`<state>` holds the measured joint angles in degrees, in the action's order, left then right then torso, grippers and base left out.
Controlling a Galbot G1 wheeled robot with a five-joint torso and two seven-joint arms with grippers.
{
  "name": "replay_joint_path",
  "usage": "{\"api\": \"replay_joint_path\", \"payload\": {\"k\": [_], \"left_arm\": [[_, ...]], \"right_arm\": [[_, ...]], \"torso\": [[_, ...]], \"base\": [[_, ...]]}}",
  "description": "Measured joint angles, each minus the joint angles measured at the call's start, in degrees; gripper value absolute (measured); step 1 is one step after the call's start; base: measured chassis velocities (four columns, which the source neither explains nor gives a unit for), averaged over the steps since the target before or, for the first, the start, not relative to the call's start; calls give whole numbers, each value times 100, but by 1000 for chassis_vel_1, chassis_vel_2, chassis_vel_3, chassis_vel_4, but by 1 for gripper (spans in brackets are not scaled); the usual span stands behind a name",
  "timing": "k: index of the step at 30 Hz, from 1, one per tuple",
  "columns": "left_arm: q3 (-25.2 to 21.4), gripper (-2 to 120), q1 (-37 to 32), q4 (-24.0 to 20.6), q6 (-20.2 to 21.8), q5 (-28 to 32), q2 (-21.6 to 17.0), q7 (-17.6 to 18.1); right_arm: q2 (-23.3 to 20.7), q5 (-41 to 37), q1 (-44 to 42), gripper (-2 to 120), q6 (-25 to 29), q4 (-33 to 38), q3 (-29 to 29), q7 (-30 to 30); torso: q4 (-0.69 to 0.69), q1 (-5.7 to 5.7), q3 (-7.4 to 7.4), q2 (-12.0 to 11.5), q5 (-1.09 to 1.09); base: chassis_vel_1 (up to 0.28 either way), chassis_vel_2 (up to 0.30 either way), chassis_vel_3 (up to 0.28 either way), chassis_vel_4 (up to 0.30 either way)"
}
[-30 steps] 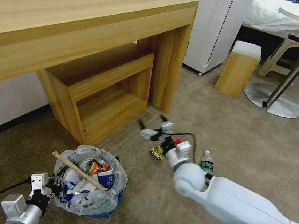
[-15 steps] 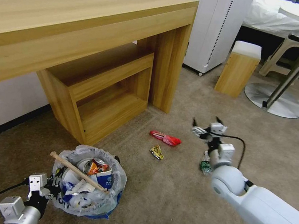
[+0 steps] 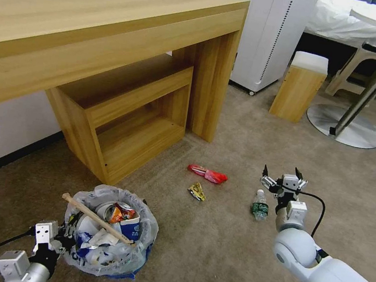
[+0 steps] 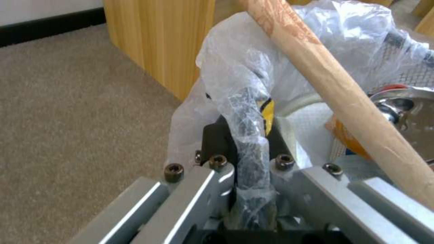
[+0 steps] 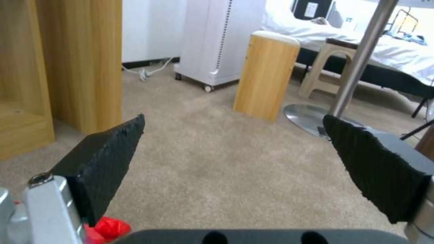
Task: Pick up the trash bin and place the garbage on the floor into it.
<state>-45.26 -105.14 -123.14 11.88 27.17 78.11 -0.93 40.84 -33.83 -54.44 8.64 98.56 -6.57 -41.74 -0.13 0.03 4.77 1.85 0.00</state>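
At near left, the left gripper [image 3: 64,235] pinches the bag-lined rim of the trash bin [image 3: 109,231], already heaped with litter and a wooden stick [image 3: 97,217], on the floor [image 3: 210,250]. Ahead lie a red wrapper [image 3: 207,173], a yellow wrapper [image 3: 197,191] and a plastic bottle [image 3: 260,206]. The right gripper [image 3: 280,182] hovers just right of the bottle, fingers spread wide. A clean pickup likely means centring over the bottle before lowering. The left wrist view shows the rim pinch [image 4: 249,159] close up; the right wrist view shows the empty gap [image 5: 235,159].
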Motion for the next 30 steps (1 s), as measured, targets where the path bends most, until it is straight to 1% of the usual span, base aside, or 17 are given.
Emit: {"api": "replay_joint_path", "payload": {"k": [2, 9, 15, 27, 30], "left_arm": [[-10, 2, 4, -16, 0, 18, 0, 13], [-12, 2, -11, -28, 1, 15, 48, 18], [-18, 2, -51, -35, 2, -37, 80, 15], [-10, 2, -123, -97, 4, -87, 131, 12], [3, 2, -130, -98, 4, -91, 144, 9]], "right_arm": [[89, 108, -7, 100, 130, -89, 28, 29], [218, 167, -9, 100, 308, -159, 13, 119], [234, 169, -27, 100, 358, -178, 15, 155], [240, 283, -160, 100, 500, -208, 206, 264], [263, 318, -182, 100, 595, -237, 230, 302]], "torso": [[0, 0, 0, 0, 0], [0, 0, 0, 0, 0], [0, 0, 0, 0, 0], [0, 0, 0, 0, 0], [-3, 0, 0, 0, 0]], "base": [[0, 0, 0, 0], [0, 0, 0, 0], [0, 0, 0, 0], [-7, -9, -7, -6], [-50, -43, -44, -59]]}}
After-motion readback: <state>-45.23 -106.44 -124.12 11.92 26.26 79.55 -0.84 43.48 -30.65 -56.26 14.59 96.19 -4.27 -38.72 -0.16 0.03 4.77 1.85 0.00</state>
